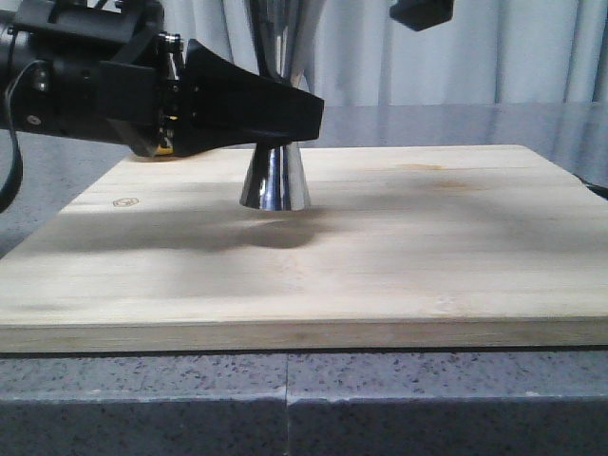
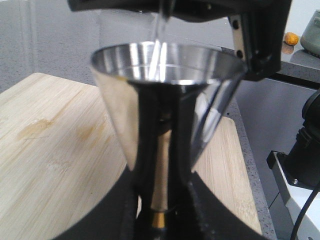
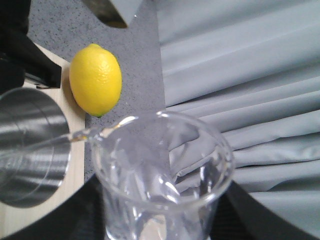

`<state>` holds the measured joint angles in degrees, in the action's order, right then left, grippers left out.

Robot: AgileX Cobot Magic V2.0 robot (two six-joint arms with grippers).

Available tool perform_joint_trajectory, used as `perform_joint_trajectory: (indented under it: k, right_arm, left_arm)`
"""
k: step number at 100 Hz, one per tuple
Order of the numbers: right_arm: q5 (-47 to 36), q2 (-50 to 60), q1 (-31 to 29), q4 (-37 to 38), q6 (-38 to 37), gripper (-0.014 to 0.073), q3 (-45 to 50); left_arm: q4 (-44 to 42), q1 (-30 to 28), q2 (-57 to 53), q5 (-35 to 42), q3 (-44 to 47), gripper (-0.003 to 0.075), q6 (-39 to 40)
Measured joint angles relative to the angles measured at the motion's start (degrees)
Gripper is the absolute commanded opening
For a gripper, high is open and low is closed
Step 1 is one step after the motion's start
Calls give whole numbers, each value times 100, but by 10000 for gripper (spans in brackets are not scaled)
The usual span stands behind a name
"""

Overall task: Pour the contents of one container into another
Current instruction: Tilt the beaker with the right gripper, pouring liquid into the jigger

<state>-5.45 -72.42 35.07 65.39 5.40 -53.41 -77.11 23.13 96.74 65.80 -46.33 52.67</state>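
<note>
The steel jigger (image 1: 275, 180) stands upright on the wooden board (image 1: 427, 247). My left gripper (image 1: 285, 119) is shut on its narrow waist. In the left wrist view the jigger's upper cup (image 2: 165, 75) fills the middle, its steel waist (image 2: 158, 219) sits between the fingers, and a thin clear stream (image 2: 161, 30) falls into the cup. My right gripper (image 3: 160, 220) is shut on the clear glass beaker (image 3: 160, 170), which is tilted with its lip over the jigger's open cup (image 3: 30, 145). Only a black part of the right arm (image 1: 420, 13) shows in the front view.
A yellow lemon (image 3: 95, 79) lies on the wooden board at its back edge. A grey curtain (image 3: 250, 75) hangs behind. Black equipment (image 2: 305, 150) stands off the board's right side. The counter's front edge (image 1: 285, 380) is near.
</note>
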Motion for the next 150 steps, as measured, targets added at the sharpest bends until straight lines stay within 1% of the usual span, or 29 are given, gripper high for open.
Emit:
perform_joint_trajectory:
  k: [48, 99, 150]
  right_arm:
    - [-28, 0, 0, 374, 0, 235, 0]
    - [-36, 0, 0, 1022, 0, 235, 0]
    - [-36, 0, 0, 1385, 0, 235, 0]
  left_arm:
    - [0, 0, 0, 0, 0, -19, 0]
    - [0, 0, 0, 0, 0, -19, 0]
    - [0, 0, 0, 0, 0, -19, 0]
